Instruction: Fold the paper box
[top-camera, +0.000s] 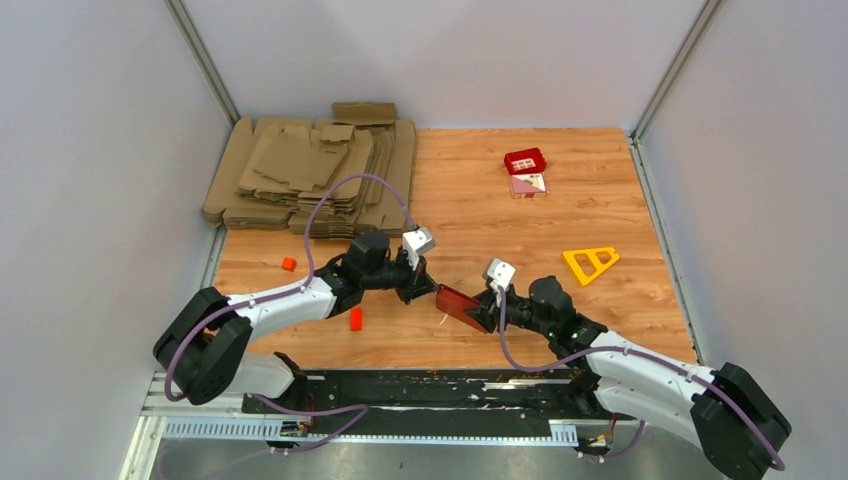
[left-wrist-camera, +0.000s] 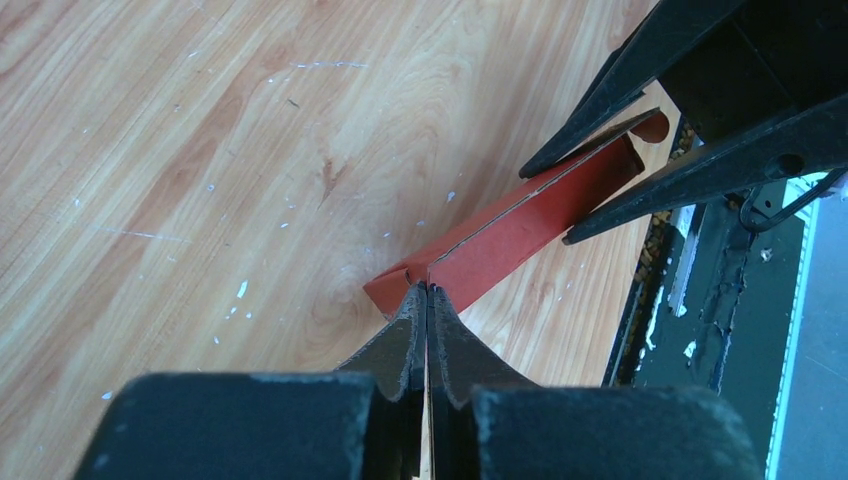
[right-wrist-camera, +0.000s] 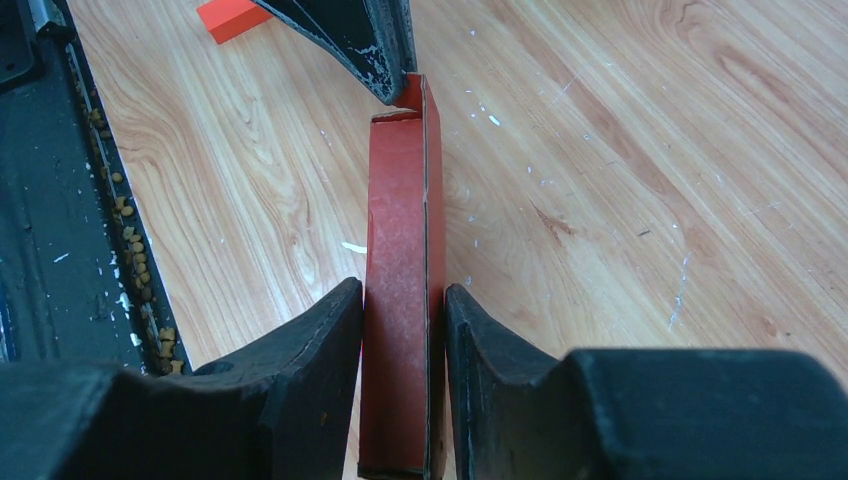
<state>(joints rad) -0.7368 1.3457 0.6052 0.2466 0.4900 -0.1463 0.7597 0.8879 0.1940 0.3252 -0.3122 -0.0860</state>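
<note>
The paper box (top-camera: 458, 305) is an opened-out red card sleeve held just above the wooden table between both arms. My left gripper (top-camera: 430, 290) is shut on its left end; in the left wrist view the fingertips (left-wrist-camera: 427, 292) meet on a thin flap of the box (left-wrist-camera: 500, 235). My right gripper (top-camera: 488, 312) grips the other end. The right wrist view has its two fingers (right-wrist-camera: 403, 295) pressed against both sides of the box (right-wrist-camera: 395, 200), with the left gripper's fingers (right-wrist-camera: 370, 45) at the far end.
A stack of brown cardboard sheets (top-camera: 310, 170) lies at the back left. A small red tile (top-camera: 525, 160) and a yellow triangle (top-camera: 590, 262) sit to the right. Two small red blocks (top-camera: 288, 264) (top-camera: 355, 318) lie left of the grippers. A black rail (top-camera: 430, 385) lines the near edge.
</note>
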